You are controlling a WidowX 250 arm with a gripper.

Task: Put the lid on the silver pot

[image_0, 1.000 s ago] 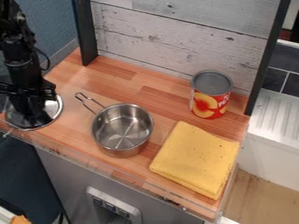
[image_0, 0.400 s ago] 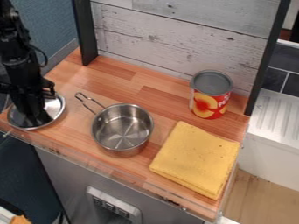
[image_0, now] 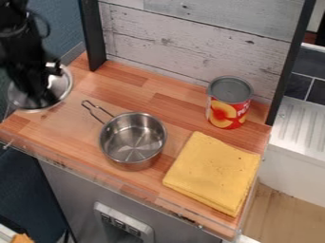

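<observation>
Camera view: the tool [image_0: 39, 96] hangs over the left end of the counter [image_0: 76, 130], closed on the round lid [image_0: 62, 87], which sits well apart from the silver pot [image_0: 132, 140]. That pot stands upright and uncovered near the front edge, its wire handle [image_0: 94, 111] angled toward the back left corner. Right of it, a folded yellow cloth [image_0: 213, 172] lies by the front right corner; behind the cloth, a peach can [image_0: 228, 103] stands near the back right corner.
</observation>
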